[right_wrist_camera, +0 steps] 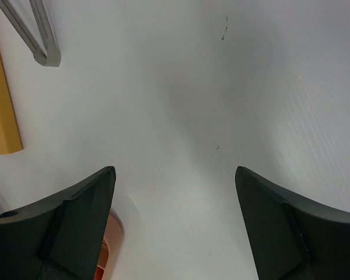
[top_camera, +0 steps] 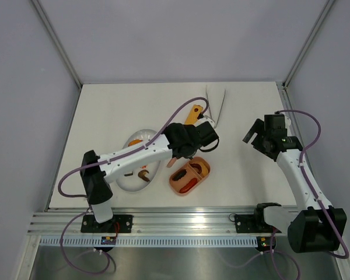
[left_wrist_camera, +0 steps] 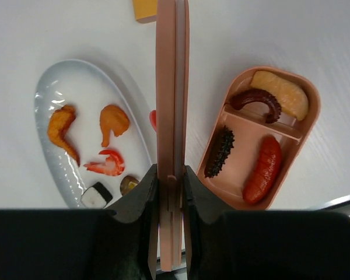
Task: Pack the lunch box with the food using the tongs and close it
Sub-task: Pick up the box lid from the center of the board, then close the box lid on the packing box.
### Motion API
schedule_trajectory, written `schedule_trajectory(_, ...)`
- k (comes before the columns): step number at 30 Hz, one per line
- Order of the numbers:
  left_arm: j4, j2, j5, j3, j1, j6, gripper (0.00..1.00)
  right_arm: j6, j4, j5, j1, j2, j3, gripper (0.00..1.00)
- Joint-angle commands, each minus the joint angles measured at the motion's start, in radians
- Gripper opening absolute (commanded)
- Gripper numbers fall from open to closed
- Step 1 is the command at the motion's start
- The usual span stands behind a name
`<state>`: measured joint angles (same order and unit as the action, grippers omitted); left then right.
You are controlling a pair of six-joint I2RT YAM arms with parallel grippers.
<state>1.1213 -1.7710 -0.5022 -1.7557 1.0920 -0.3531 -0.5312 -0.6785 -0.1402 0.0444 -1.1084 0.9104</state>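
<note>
Lunch box (left_wrist_camera: 244, 149) sits at table's 6 o'clock, four pieces in. Left gripper (left_wrist_camera: 170, 175) clamped on lid (left_wrist_camera: 172, 87), edge-on. Plate (left_wrist_camera: 52, 87) at box's 9 o'clock holds shrimps (left_wrist_camera: 114, 119). Right gripper (right_wrist_camera: 175, 198) spread, empty, tongs (right_wrist_camera: 49, 58) at its 11 o'clock. Looks like the lid step; next: lay it flat, squared to the rim.

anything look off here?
No. The left gripper is shut on the pink lid, held edge-on, while shrimps and a cube sit on the white plate, not in the lunch box. The tongs lie unheld; the right gripper is open, empty.
</note>
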Motion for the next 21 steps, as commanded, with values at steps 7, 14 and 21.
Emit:
schedule_trajectory(7,0.164,-0.18,-0.424,-0.04,0.164,-0.201,0.0,0.013,0.025,-0.029,-0.009,-0.001,-0.021,0.91)
schedule_trajectory(14,0.196,-0.261,-0.463,-0.045,0.22,-0.237,0.0,0.033,0.042,0.003,-0.087,-0.019,-0.038,0.91)
schedule_trajectory(21,0.201,-0.314,-0.49,-0.085,0.247,-0.233,0.0,0.031,0.045,0.033,-0.117,-0.03,-0.031,0.91)
